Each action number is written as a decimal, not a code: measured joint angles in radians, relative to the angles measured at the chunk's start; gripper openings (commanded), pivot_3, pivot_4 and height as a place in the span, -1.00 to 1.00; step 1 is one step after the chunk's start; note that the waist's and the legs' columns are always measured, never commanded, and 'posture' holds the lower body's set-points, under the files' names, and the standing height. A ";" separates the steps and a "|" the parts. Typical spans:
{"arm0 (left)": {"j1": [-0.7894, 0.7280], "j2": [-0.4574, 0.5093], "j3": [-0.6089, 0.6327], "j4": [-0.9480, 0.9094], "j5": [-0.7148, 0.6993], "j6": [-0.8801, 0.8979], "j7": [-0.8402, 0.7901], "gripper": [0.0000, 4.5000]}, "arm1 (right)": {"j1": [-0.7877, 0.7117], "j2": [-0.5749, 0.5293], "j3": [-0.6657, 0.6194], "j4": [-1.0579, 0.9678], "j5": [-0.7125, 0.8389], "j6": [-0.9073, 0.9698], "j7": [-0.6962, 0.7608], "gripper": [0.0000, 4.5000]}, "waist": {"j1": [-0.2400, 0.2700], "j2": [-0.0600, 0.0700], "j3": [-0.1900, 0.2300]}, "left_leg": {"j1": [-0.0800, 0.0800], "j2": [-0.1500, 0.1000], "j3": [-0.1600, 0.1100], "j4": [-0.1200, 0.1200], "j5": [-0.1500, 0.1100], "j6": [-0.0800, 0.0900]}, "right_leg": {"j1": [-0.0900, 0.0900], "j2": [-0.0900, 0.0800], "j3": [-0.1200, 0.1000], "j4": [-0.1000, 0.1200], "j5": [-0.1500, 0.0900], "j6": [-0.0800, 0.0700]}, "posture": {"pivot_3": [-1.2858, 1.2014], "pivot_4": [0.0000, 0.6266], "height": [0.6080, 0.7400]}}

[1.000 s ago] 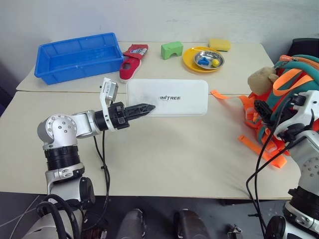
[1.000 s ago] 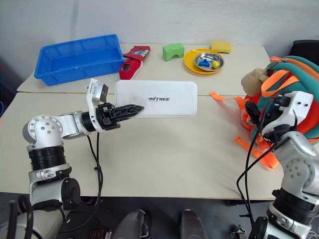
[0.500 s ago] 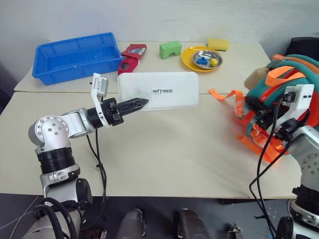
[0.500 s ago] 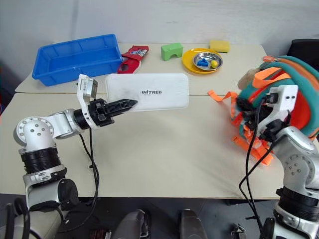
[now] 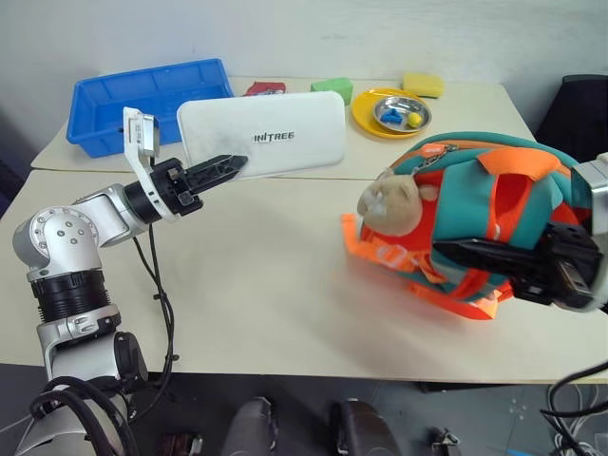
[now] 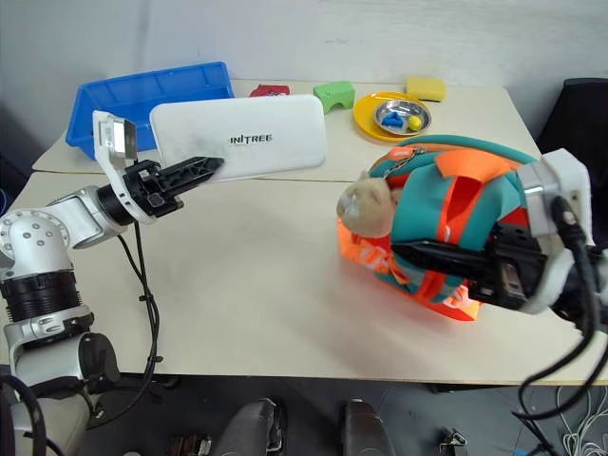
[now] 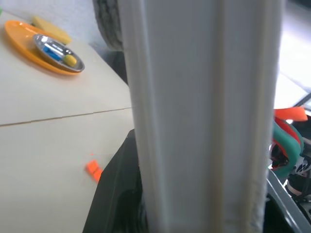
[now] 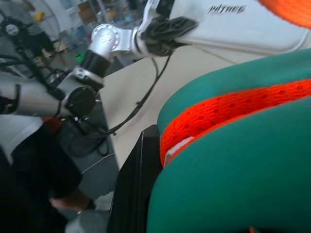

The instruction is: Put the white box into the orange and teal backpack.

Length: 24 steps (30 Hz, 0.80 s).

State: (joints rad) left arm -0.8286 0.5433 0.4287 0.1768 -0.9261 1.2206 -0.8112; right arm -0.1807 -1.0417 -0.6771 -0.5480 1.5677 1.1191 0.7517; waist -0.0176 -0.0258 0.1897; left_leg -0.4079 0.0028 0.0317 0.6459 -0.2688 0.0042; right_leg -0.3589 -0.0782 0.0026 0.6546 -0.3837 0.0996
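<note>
While the left gripper (image 5: 223,167) pinches the white box (image 5: 264,135) by its near left corner, the box stands lifted off the table (image 5: 247,285) with its lettered face toward the camera, tilted so its right end rides higher, at about ten o'clock in the head view. In the left wrist view the box's edge (image 7: 199,111) runs straight up between the black fingers (image 7: 114,194). At about four o'clock the right gripper (image 5: 475,255) is pressed together on the orange and teal backpack (image 5: 465,204), its black fingers lying level and pointing left along the bag's near side; the right wrist view shows teal fabric and an orange webbing strap (image 8: 228,121) right against that gripper. The backpack sits near the middle right of the table, its tan plush toy (image 5: 388,201) facing left, well apart from the box. Beyond, from about ten to one o'clock, lie a blue tray (image 5: 142,95), a red item (image 5: 264,89), a green block (image 5: 332,88), a yellow sponge (image 5: 423,85) and an orange plate (image 5: 366,112) bearing a small metal bowl (image 5: 399,112).
</note>
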 measured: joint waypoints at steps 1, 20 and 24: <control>-0.010 -0.009 0.004 0.000 -0.023 0.002 -0.005 -0.36 | 0.018 -0.019 -0.015 0.001 0.018 0.005 0.002 -0.98 | 0.002 -0.001 0.001 | 0.000 0.000 0.000 0.001 0.000 0.000 | 0.000 0.000 0.000 0.000 0.000 0.000 | 0.03 -0.52 1.00; -0.122 -0.053 -0.395 0.073 0.218 -0.449 -0.379 -0.36 | 0.247 -0.072 -0.204 0.013 0.062 0.037 0.054 -0.98 | 0.022 -0.004 0.002 | 0.000 -0.001 0.000 0.001 0.000 0.001 | 0.002 0.001 0.000 -0.001 0.000 0.000 | 0.03 -0.52 1.00; -0.152 -0.033 -0.467 0.132 0.309 -0.565 -0.485 -0.36 | 0.286 -0.071 -0.239 0.001 0.062 0.037 0.064 -0.98 | 0.024 -0.004 0.002 | 0.000 -0.001 0.000 0.001 0.000 0.001 | 0.002 0.001 0.000 -0.001 0.000 0.000 | 0.03 -0.52 1.00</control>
State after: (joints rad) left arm -0.9808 0.5103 -0.0385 0.3091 -0.6167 0.6555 -1.2965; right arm 0.1055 -1.1124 -0.9158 -0.5467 1.6294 1.1558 0.8160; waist 0.0059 -0.0298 0.1920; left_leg -0.4079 0.0022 0.0318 0.6468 -0.2690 0.0053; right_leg -0.3573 -0.0774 0.0022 0.6532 -0.3835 0.1000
